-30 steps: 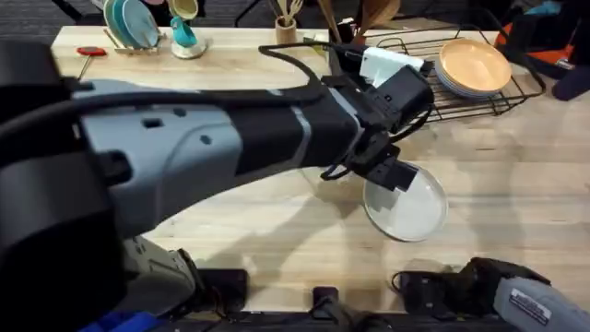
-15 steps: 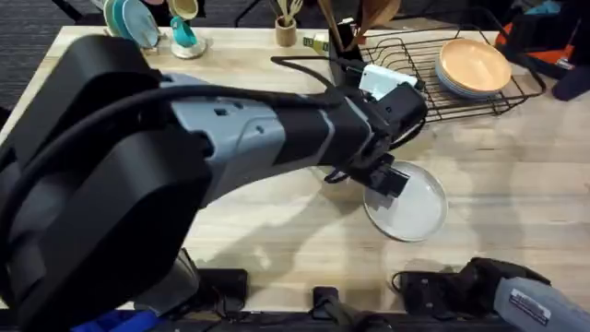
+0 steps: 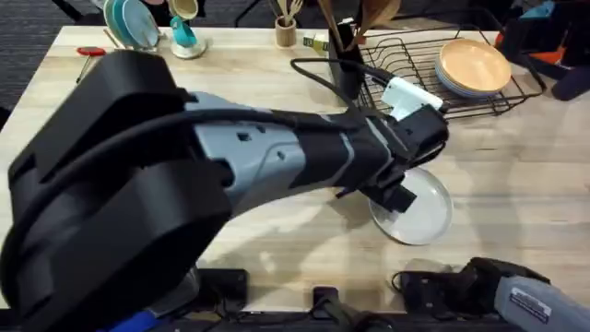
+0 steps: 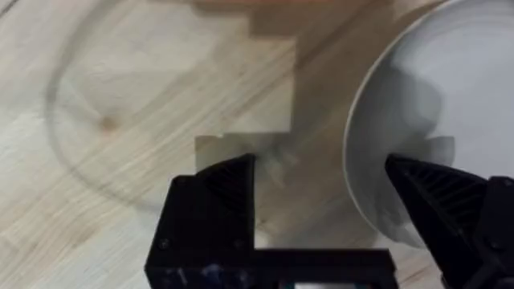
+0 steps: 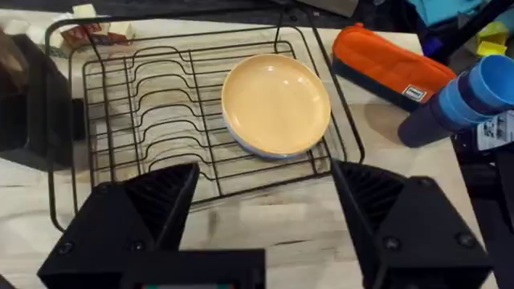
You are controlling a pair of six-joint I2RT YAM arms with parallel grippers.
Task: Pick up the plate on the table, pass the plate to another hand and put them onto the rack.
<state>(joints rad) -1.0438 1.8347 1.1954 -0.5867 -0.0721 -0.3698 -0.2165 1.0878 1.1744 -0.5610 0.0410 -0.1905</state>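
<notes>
Looking at the table (image 3: 516, 194) first, it's a big butcher-block top, and the plate (image 3: 419, 214) lies flat on it toward the right, well short of the rack (image 3: 415, 65) at the far edge. The rack already holds a stack of peach plates (image 3: 473, 66) at its right end, with open tines to the left of them (plenty of free slots there, as far as we can judge).

The left arm reaches across the middle, and the left gripper (image 4: 321, 181) has its jaws spread wide over the plate's near rim: one finger sits over bare wood, the other over the plate's floor, so the rim runs between them. Nothing is pinched yet.

We reckon the plate is stiff, glazed and slick, probably moderately heavy for a two-finger pinch, and breakable if it drops. The rim is really the only place to take hold, since the thing lies flush on the wood. For the pass, we'd want the second grip on the opposite edge.

It looks plain pale grey-white, round, with a shallow raised rim and a soft sheen.

The right gripper (image 5: 265, 189) is also spread open, holding nothing, looking at the rack.
</notes>
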